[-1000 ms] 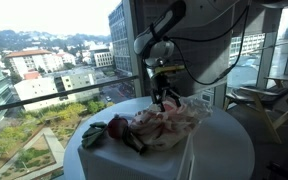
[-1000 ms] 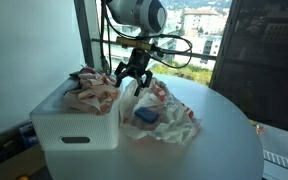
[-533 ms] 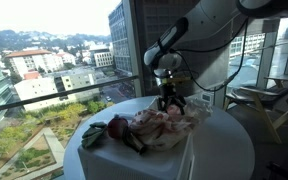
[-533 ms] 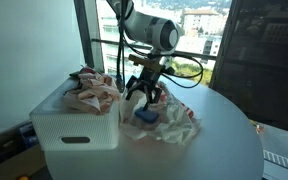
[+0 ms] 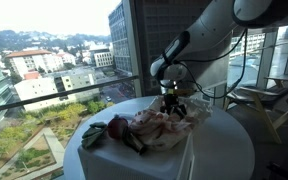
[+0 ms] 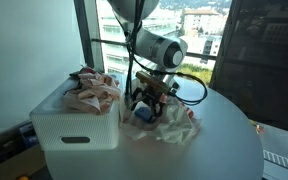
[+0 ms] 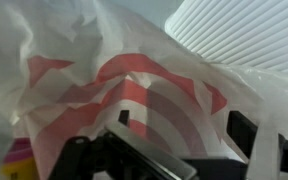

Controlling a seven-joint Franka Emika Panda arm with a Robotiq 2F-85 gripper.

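Window glass fills the left of an exterior view, with city blocks far below. A round white table carries everything else.

1. Left: a white bin stands on the table. It holds crumpled cloth in red, white and dark tones, heaped above the rim. A round red piece, a green one and a dark long one can be told apart.
2. Centre: my gripper points down at a slant into the mouth of the plastic bag, just beside the bin. One second ago I hung clear above the bag; I have since come down, and the arm now arches over from the right.
3. Finger state: my fingers stand apart. In the wrist view, white film with red stripes lies across the gap between them. I cannot tell whether either pad touches it.
4. Bag contents: a blue item lies inside, directly under my fingers, half covered by film; its kind is not readable. A yellow and pink patch is cut off at the lower left edge of the wrist view.
5. Right: a ribbed white surface fills the upper corner of the wrist view; it is blurred and I cannot identify it.
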